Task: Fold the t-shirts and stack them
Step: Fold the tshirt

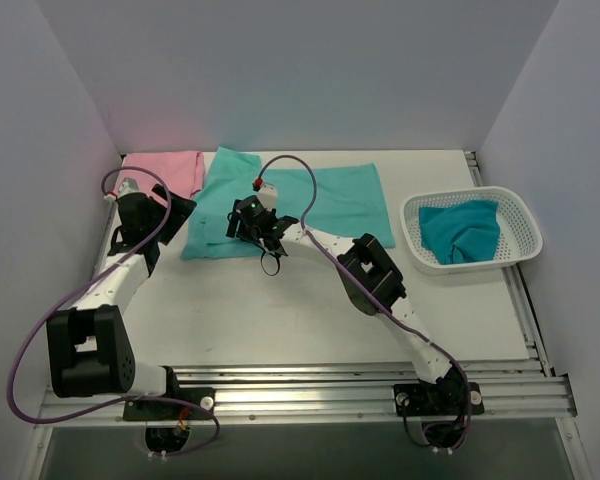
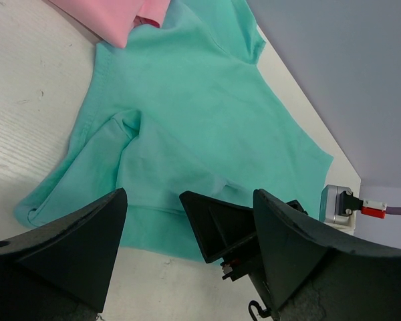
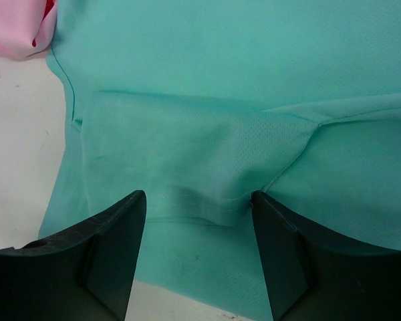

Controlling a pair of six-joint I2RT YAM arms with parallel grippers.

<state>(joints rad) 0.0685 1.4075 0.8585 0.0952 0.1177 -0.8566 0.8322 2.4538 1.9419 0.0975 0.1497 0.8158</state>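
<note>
A light mint-green t-shirt (image 1: 330, 195) lies spread across the far middle of the table. My right gripper (image 1: 248, 230) stands over its near-left part. In the right wrist view its jaws (image 3: 198, 195) stand open astride a folded sleeve hem of the mint shirt (image 3: 220, 67), pressing nothing. A pale pink t-shirt (image 1: 170, 168) lies folded at the far left, touching the mint shirt's corner. A darker teal t-shirt (image 1: 460, 230) sits crumpled in the basket. My left gripper (image 1: 183, 212) hangs open just left of the mint shirt (image 2: 187, 100), holding nothing; in its view (image 2: 190, 194) one finger of the right gripper shows between its own fingers.
A white mesh basket (image 1: 525, 225) stands at the right side of the table. The pink shirt (image 2: 113, 13) shows at the top of the left wrist view. Grey walls close in the table on three sides. The right arm's cable loops over the mint shirt.
</note>
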